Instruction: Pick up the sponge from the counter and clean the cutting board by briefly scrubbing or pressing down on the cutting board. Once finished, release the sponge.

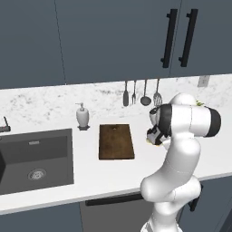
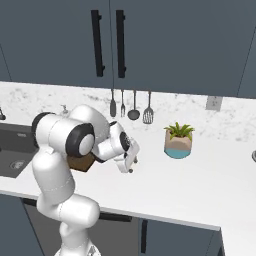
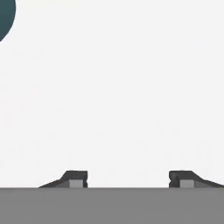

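The dark brown cutting board (image 1: 116,141) lies on the white counter (image 1: 90,176) right of the sink; the arm hides most of the cutting board (image 2: 80,162) in the right base view. My gripper (image 1: 152,136) hangs low over the counter just right of the board, pointing down (image 2: 129,167). A small yellow patch, the sponge (image 1: 148,142), peeks out at the hand's lower edge, mostly hidden. In the hand view the gripper (image 3: 128,178) is open, its fingertips (image 3: 76,177) wide apart with bare white counter between them. I cannot tell whether they touch the sponge.
A dark sink (image 1: 36,158) is recessed at the left, with a soap dispenser (image 1: 82,115) behind it. Utensils (image 1: 140,93) hang on the marble backsplash. A potted plant (image 2: 178,140) stands right of the gripper. Open worktop stretches to the right (image 2: 210,185).
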{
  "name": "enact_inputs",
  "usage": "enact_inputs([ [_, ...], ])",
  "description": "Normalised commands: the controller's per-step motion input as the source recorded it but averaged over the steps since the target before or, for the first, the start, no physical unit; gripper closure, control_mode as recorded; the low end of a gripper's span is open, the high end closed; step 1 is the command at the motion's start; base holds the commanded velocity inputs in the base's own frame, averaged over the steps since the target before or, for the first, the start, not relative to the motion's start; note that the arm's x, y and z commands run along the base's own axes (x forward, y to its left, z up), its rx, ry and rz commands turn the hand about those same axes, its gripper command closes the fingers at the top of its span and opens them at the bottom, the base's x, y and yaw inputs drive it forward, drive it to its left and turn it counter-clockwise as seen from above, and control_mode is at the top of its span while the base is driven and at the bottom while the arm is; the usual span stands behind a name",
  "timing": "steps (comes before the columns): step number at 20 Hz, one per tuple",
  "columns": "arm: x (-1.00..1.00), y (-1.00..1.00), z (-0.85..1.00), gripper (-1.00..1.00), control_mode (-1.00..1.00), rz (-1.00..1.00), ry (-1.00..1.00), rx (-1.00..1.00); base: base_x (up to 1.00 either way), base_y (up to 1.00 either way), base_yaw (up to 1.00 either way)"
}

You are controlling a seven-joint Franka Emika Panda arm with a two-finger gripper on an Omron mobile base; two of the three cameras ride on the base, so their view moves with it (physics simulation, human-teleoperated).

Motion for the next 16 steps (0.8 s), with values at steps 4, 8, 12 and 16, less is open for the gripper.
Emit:
enact_inputs([
  [4, 0.00, 0.00, -0.93, 1.00, -1.00, 0.00, 0.00, 0.00, 0.00, 0.00, 0.00],
  [8, -0.12, -0.03, -0.73, -1.00, -1.00, 0.00, 0.00, 0.00, 0.00, 0.00, 0.00],
  [12, -0.36, -0.08, -0.22, -1.00, -1.00, 0.00, -0.03, 0.00, 0.00, 0.00, 0.00],
  [16, -0.43, -0.09, 0.00, -1.00, -1.00, 0.00, -0.08, 0.02, 0.00, 0.00, 0.00],
])
